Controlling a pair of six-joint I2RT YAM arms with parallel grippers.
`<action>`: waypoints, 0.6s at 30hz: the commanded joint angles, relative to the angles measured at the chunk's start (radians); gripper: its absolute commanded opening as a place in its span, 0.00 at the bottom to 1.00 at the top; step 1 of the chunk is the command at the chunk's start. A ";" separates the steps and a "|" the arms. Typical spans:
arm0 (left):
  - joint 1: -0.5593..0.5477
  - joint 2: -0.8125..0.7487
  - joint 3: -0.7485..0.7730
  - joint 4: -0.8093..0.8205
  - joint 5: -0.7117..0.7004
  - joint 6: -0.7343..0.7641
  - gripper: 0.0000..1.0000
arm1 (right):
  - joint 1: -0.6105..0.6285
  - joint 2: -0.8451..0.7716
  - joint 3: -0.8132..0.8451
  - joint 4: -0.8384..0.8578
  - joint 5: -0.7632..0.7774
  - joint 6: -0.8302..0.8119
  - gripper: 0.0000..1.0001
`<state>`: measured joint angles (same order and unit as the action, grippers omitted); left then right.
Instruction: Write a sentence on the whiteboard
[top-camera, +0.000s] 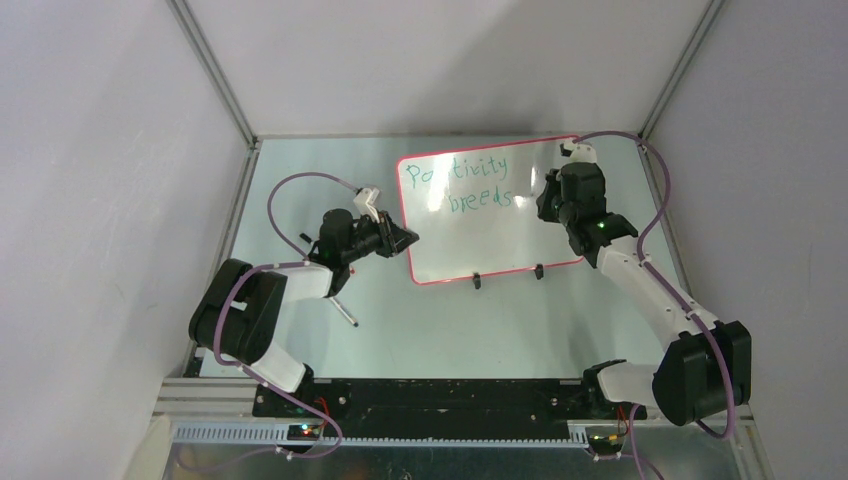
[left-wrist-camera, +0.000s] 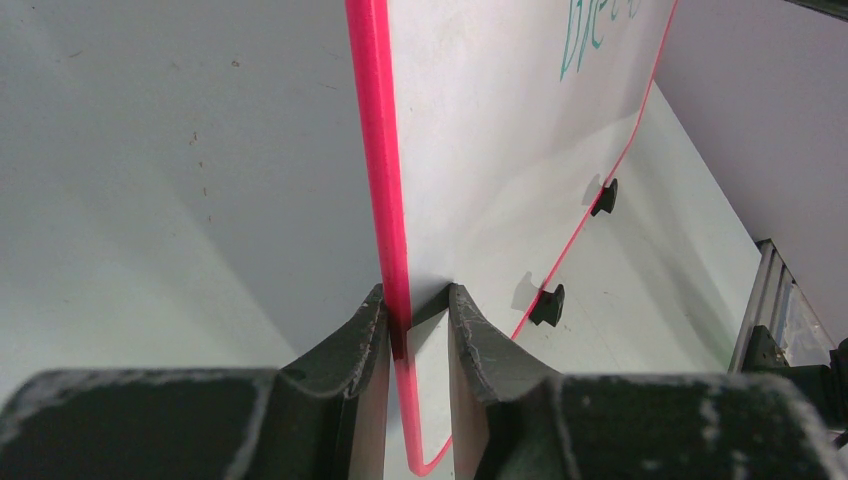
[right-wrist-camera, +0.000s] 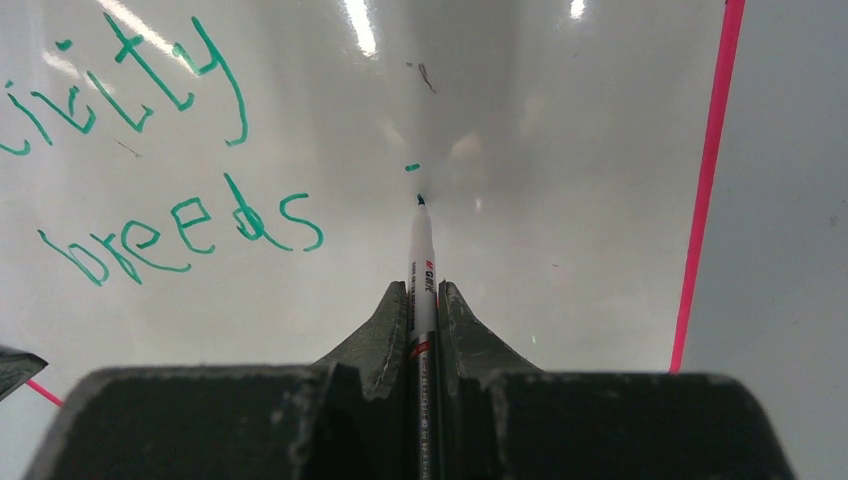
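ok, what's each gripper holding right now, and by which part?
Left gripper: the whiteboard, pinched by its red rim on the side edge, near the bottom corner. Right gripper: a marker, clamped on the barrel, tip out toward the board.

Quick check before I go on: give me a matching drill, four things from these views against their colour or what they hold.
Things:
A. left gripper
B. right gripper
C. sentence
D. feet

States:
1. green
2. closed on the marker
3. black
4. clamped on the whiteboard rim

Pairs: A-4, B-2, C-1, D-3
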<state>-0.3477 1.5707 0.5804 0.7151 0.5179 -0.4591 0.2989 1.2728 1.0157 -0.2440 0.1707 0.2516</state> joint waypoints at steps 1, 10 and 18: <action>-0.013 -0.033 0.013 0.014 -0.036 0.065 0.24 | -0.003 -0.006 0.028 -0.023 0.012 -0.005 0.00; -0.014 -0.028 0.020 0.009 -0.031 0.063 0.23 | 0.000 -0.010 0.025 -0.082 0.007 -0.003 0.00; -0.014 -0.031 0.018 0.009 -0.030 0.065 0.24 | 0.017 -0.022 0.008 -0.085 -0.008 -0.006 0.00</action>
<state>-0.3477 1.5703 0.5804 0.7147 0.5182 -0.4591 0.3042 1.2724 1.0157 -0.3286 0.1703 0.2516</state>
